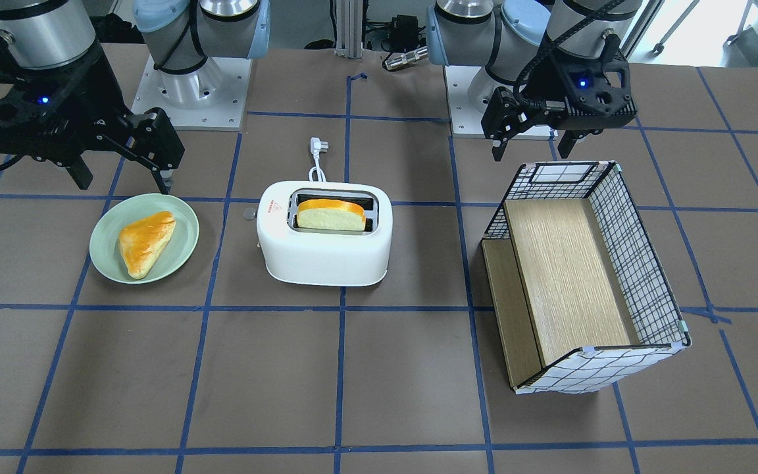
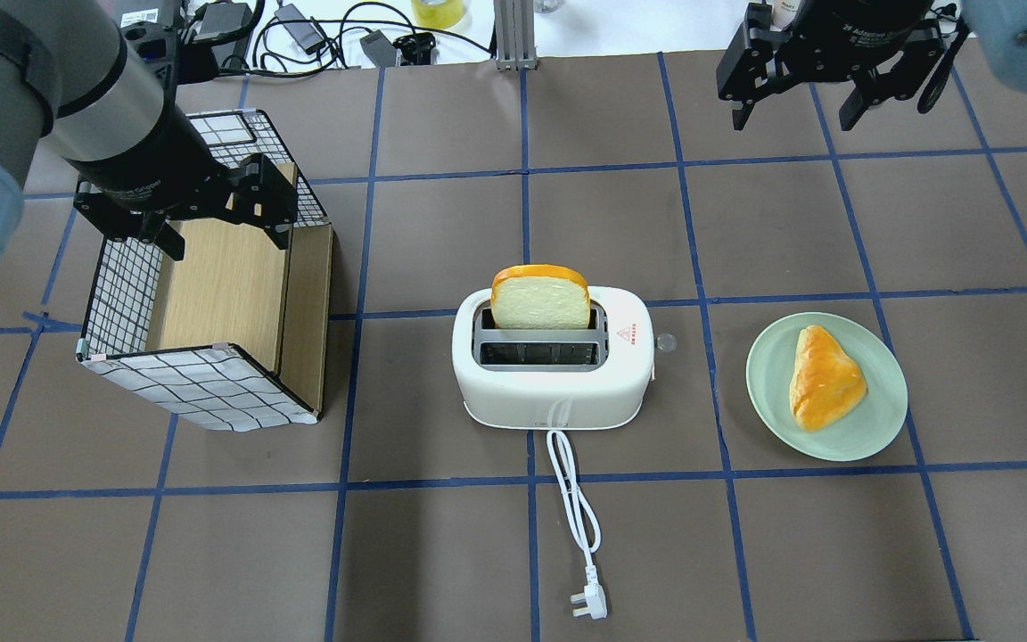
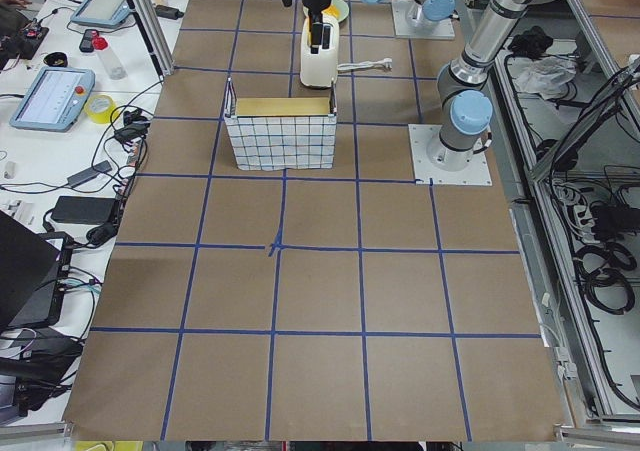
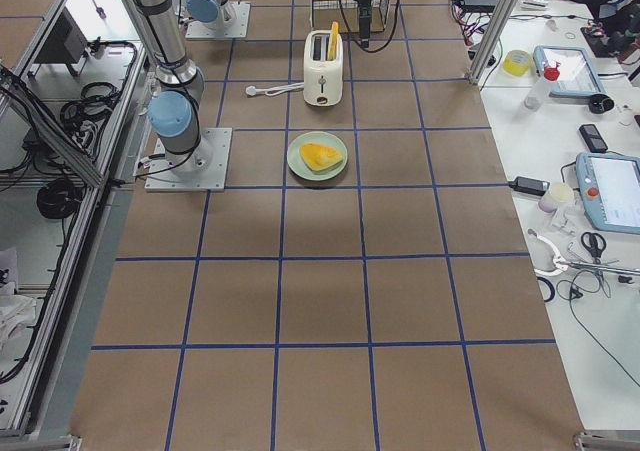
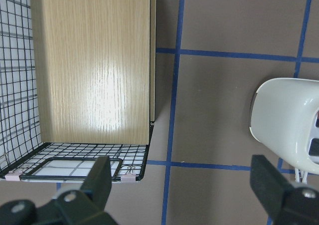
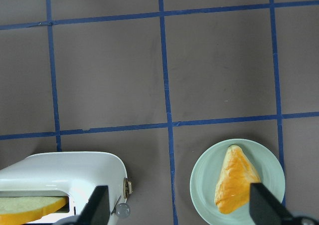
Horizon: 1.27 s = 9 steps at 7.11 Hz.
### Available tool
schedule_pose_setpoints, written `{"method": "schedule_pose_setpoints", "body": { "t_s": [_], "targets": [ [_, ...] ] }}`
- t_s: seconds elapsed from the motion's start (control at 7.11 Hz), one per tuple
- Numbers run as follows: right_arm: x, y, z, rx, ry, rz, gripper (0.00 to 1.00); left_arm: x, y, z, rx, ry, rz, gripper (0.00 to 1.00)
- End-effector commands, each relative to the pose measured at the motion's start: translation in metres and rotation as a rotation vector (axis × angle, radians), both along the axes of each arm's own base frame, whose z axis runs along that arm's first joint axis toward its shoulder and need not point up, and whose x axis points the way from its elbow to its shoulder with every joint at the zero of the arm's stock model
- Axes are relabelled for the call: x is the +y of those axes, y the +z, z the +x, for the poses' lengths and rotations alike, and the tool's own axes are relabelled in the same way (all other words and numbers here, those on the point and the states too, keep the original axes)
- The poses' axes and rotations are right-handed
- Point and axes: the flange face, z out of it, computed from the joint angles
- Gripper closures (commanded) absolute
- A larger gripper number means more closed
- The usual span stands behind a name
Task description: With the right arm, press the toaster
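The white two-slot toaster (image 2: 558,383) stands mid-table with a slice of bread (image 2: 540,299) upright in one slot. It also shows in the front view (image 1: 323,253). A small round lever knob (image 2: 663,341) sticks out of its end on the plate side. Its white cord and plug (image 2: 589,606) trail toward the robot. My right gripper (image 2: 794,116) is open and empty, raised above the table beyond the plate, apart from the toaster. In the right wrist view the toaster's end (image 6: 65,170) and knob (image 6: 122,210) lie low left. My left gripper (image 2: 226,241) is open and empty over the basket.
A green plate (image 2: 772,392) with a triangular pastry (image 2: 825,379) lies to the right of the toaster, under the right arm's side. A wire-and-wood basket (image 2: 201,392) lies on its side at the left. Blue tape lines grid the brown table.
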Motion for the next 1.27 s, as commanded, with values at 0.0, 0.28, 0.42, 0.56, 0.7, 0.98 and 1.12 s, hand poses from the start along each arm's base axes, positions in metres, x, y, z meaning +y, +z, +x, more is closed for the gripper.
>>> {"method": "schedule_pose_setpoints", "body": {
  "t_s": [0.0,0.28,0.42,0.56,0.7,0.98,1.12],
  "targets": [
    [0.0,0.0,0.0,0.0,0.0,0.002,0.0,0.0,0.0,0.0,0.0,0.0,0.0,0.0],
    [0.002,0.001,0.0,0.0,0.0,0.006,0.0,0.0,0.0,0.0,0.0,0.0,0.0,0.0],
    [0.003,0.001,0.0,0.0,0.0,0.006,0.0,0.0,0.0,0.0,0.0,0.0,0.0,0.0],
    [0.001,-0.001,0.0,-0.001,0.0,0.011,0.03,0.0,0.0,0.0,0.002,0.0,0.0,0.0],
    [0.007,-0.01,0.0,-0.005,0.0,0.075,0.41,0.0,0.0,0.0,0.0,0.0,0.0,0.0],
    [0.025,-0.026,0.001,-0.04,-0.006,0.243,1.0,0.0,0.0,0.0,0.0,0.0,0.0,0.0],
    [0.027,-0.031,0.005,-0.124,-0.015,0.289,1.0,0.0,0.0,0.0,0.0,0.0,0.0,0.0]
  ]
}}
